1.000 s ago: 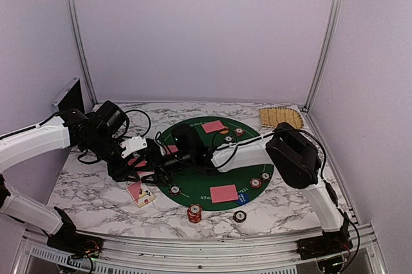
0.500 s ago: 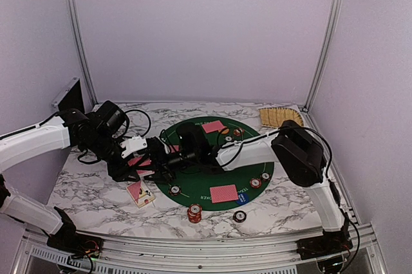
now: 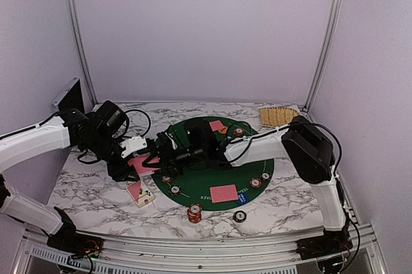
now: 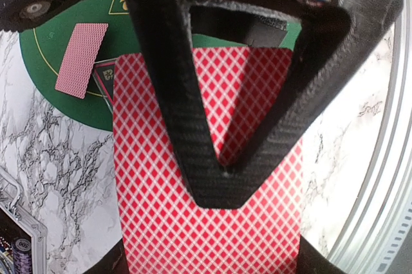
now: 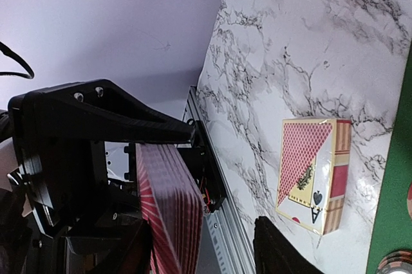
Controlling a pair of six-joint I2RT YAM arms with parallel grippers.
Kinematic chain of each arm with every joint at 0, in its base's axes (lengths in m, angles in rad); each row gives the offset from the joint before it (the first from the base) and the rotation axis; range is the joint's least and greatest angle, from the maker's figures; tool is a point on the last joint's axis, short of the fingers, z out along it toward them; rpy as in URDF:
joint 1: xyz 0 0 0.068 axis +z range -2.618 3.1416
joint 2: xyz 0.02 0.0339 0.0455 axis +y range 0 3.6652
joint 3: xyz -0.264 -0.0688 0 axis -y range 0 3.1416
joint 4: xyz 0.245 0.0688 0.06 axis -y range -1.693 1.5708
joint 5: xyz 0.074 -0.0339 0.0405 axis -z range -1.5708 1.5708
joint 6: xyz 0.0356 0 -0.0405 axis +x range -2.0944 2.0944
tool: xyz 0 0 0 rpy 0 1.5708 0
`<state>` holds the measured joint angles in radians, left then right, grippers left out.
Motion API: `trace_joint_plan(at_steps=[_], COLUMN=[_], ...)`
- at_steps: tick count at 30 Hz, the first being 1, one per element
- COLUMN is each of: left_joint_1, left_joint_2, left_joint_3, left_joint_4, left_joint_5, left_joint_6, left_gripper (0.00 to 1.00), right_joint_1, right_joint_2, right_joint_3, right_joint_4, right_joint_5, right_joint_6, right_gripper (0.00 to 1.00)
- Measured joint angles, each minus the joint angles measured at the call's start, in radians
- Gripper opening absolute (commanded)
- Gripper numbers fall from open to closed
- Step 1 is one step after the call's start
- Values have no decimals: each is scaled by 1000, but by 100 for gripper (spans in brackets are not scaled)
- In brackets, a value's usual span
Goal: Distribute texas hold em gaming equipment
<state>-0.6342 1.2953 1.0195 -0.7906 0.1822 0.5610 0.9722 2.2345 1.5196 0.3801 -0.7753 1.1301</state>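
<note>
Poker chips [image 3: 194, 213] sit stacked on the marble table [image 3: 90, 190] at the near edge of the green mat [image 3: 199, 177], with a single chip [image 3: 239, 216] to their right. Just beyond, a red-backed card [image 3: 223, 193] lies on the mat, and a card box [image 3: 140, 194] lies on the marble to the left. Farther back, the left gripper [image 3: 134, 170] pinches a deck of cards [image 4: 206, 235]. The right gripper [image 3: 166, 157], fingers spread, is close beside the deck. Another card [image 3: 217, 125] lies at the mat's far side.

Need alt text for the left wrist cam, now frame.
The left gripper is shut on a stack of red-backed cards. Behind it, one card lies face down on the green mat on the marble table.
</note>
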Motion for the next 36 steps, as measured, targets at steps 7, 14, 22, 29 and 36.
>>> trace_joint_plan(at_steps=[7,14,22,29,36], left_joint_1=[0,0,0,0,0], left_joint_2=[0,0,0,0,0], left_joint_3=[0,0,0,0,0], left_joint_4=[0,0,0,0,0], left_joint_5=[-8,-9,-17,-19,-25], left_joint_6=[0,0,0,0,0], left_gripper=[0,0,0,0,0], right_joint_1=[-14,-19,-32,-52,-71], right_joint_2=[-36,-74,-109,-127,-132], right_joint_3=[-32,-65,-97,-105,-121], right_joint_4=[-5,-16,-45,-79,-114], right_joint_5=[0,1,3,6,6], right_joint_6=[-5,-6,-23,-47,-78], right_gripper=[35,24,20,17,11])
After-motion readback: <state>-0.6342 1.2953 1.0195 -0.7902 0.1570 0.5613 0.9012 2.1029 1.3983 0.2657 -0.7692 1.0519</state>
